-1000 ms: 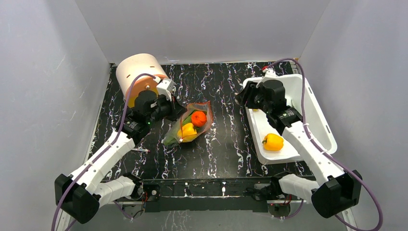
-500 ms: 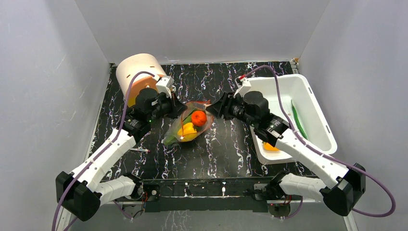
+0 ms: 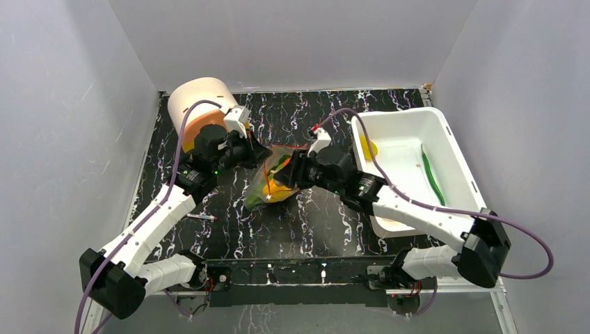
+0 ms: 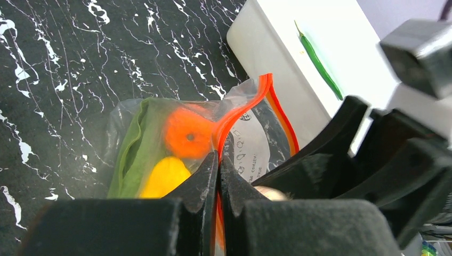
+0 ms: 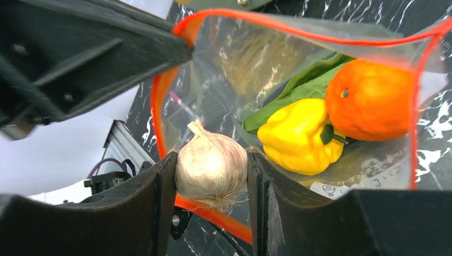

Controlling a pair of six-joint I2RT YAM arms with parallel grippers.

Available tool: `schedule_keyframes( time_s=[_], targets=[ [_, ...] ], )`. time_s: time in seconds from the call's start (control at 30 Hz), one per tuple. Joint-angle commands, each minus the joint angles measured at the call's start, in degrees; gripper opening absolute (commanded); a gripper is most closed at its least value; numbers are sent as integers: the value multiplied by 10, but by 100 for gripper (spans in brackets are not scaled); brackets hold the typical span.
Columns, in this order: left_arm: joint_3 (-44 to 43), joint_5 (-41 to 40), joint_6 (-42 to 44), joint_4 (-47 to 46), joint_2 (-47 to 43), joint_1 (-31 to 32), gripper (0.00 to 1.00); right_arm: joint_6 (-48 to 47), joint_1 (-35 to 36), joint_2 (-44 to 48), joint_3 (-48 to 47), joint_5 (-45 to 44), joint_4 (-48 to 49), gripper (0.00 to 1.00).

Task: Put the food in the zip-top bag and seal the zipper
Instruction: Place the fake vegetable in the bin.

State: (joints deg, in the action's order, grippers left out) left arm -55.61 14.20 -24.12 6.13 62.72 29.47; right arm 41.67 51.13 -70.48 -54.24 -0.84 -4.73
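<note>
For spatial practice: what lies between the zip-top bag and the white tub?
The right gripper, holding a garlic bulb, sits between zip-top bag and white tub; top view shows it.

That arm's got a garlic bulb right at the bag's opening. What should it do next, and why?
Probably ease the garlic a little deeper into the bag, then let go. The right end effector holds it just at the zipper, whose edge the left end effector pinches; a pepper and an orange fruit lie further in. Released here, it might fall outside.
</note>
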Motion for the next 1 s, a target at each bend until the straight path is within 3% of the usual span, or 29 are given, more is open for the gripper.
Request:
schedule_keyframes(
  time_s=[0.0, 0.13, 0.27, 0.33, 0.73, 0.97],
  targets=[
    [-21, 12, -13, -16, -17, 1, 0, 5, 15, -49, -42, -15, 51, 45],
    [-17, 6, -19, -21, -21, 1, 0, 4, 16, -79, -49, 21, 75, 54],
    [-16, -2, -14, -14, -24, 2, 0, -8, 16, -71, -56, -3, 49, 76],
    [-15, -8, -11, -12, -25, 1, 0, -18, 15, -56, -55, -20, 38, 80],
    [-3, -30, 21, 2, -34, 1, 0, -124, 15, 19, -80, -45, -68, 81],
    [15, -54, 74, 23, -52, 1, 0, -207, 5, 37, -133, -148, -173, 81]
  ],
)
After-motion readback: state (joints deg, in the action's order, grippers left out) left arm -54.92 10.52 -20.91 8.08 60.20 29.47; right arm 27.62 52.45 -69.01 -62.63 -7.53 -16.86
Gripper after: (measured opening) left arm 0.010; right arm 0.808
